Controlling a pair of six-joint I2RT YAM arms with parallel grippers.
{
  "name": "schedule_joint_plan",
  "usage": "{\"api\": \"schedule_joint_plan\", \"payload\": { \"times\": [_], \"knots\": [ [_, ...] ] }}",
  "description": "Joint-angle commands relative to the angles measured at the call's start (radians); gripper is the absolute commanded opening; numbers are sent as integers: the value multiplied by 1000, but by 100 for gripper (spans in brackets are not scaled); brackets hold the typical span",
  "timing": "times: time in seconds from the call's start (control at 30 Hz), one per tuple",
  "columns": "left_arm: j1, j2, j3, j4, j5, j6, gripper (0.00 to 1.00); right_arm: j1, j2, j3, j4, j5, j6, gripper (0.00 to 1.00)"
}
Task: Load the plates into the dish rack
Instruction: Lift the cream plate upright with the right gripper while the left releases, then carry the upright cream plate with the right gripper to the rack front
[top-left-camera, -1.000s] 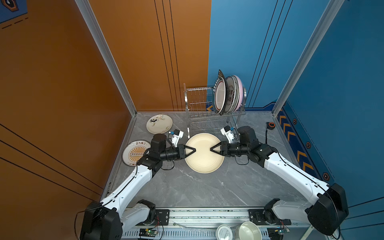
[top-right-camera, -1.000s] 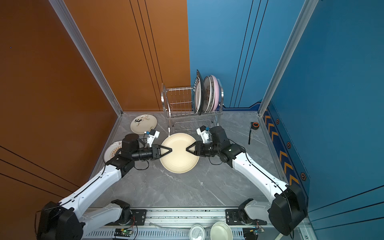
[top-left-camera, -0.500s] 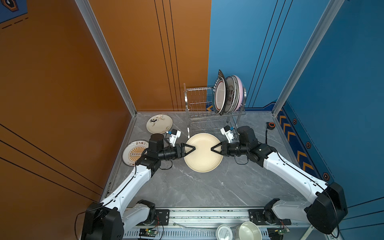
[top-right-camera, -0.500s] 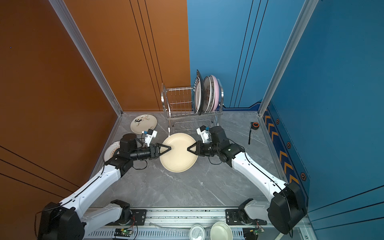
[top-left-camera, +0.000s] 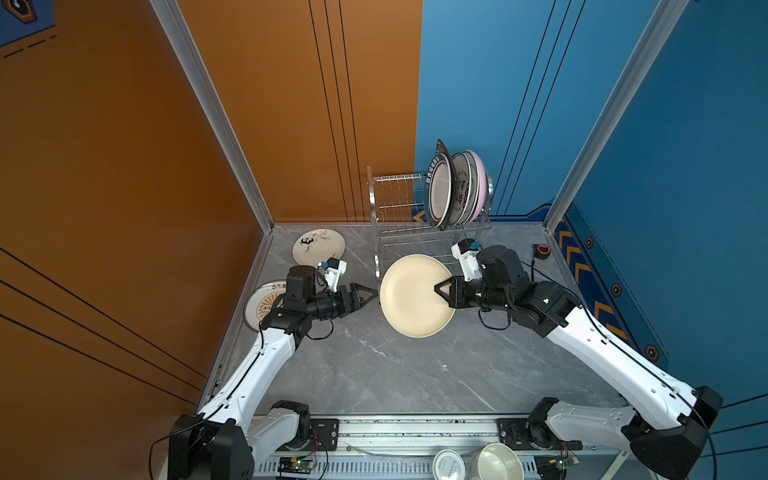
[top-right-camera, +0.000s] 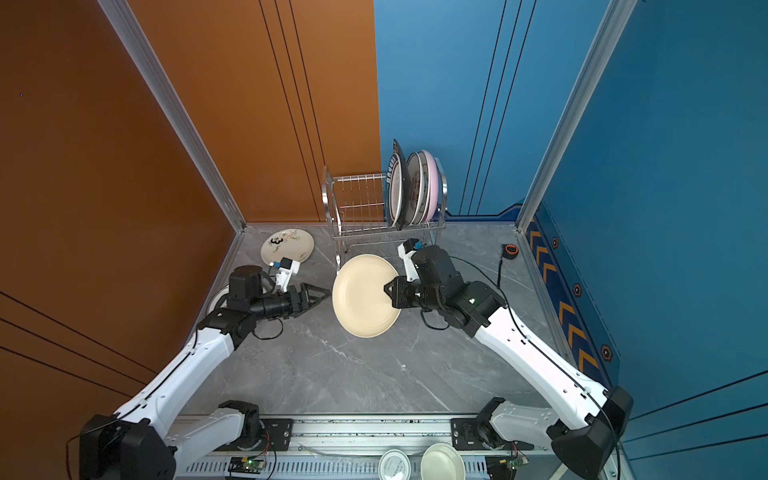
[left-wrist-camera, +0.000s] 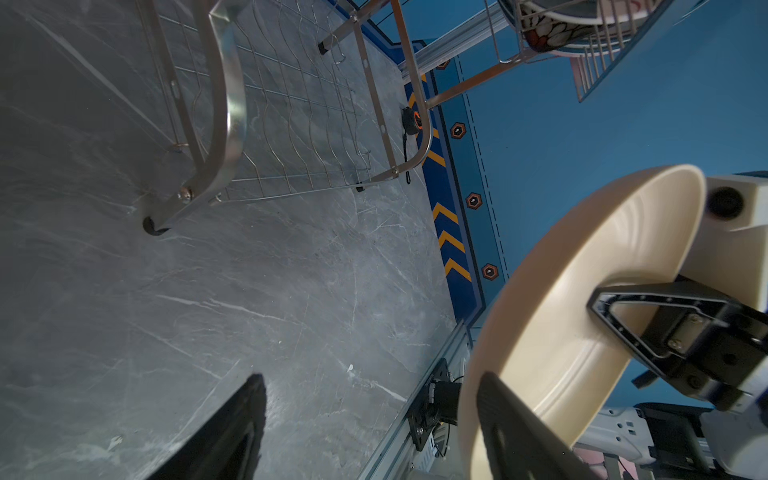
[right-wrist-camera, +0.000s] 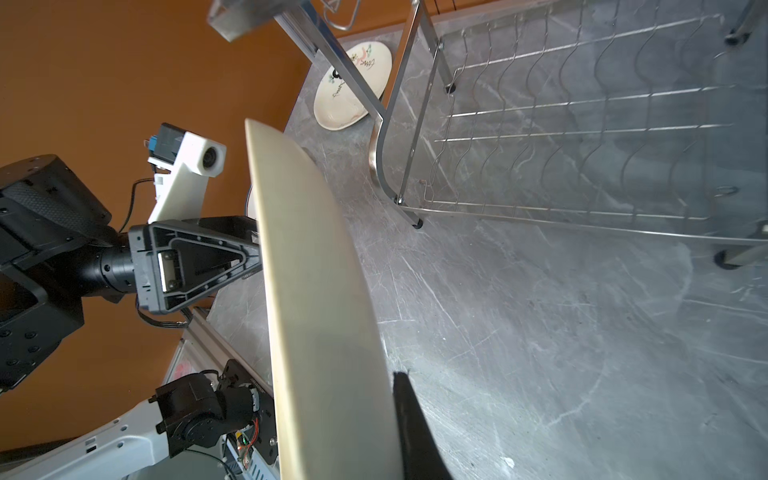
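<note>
Cream plate (top-left-camera: 409, 309) pinched in right jaws, left jaws wide at opposite rim

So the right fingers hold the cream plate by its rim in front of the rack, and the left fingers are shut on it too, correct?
No: the left fingers are wide open, not shut on the cream plate, as the left wrist view shows. The right fingers do hold it by its rim in front of the rack.
</note>
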Motion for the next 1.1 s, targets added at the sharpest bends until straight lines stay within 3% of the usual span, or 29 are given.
{"api": "schedule_joint_plan", "payload": {
  "times": [0.0,0.3,0.5,0.67,1.07],
  "knots": [
    [25,-9,31,-84,-62,64,82,62,-18,106,-144,240,-43,0],
    [38,26,49,-126,-120,100,85,164,86,438,-272,565,-99,0],
    [38,25,46,-133,-128,102,85,182,235,686,-283,718,-146,2],
    [35,18,42,-133,-135,98,92,178,385,882,-255,859,-229,2],
    [27,5,33,-131,-152,95,100,78,629,1094,-90,942,-371,2]
  ]
}}
